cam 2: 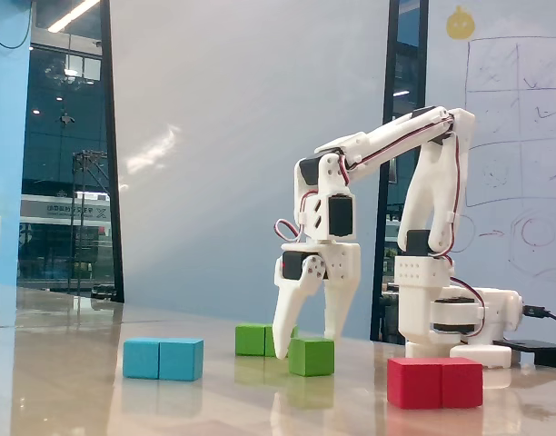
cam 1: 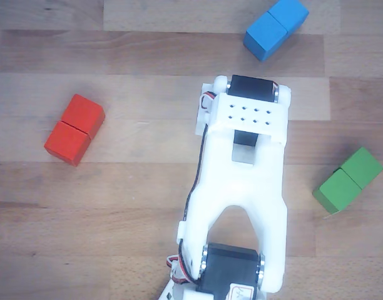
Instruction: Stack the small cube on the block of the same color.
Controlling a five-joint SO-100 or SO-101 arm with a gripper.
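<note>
Jaws stand parted and point down at the surface; in the fixed view their tips reach down beside the small cube, one at its left face and the other behind it, with nothing gripped as far as I can tell. That cube sits on the surface just in front of and right of the green double block, near but apart from it. In the other view the arm hides the cube entirely; the green double block lies toward the right edge, the red block toward the left edge, and the blue block at the top edge. I judge the step to be the grasp of the cube. Next the jaws need to straddle it squarely, then close, lift and carry it over the green double block.
</note>
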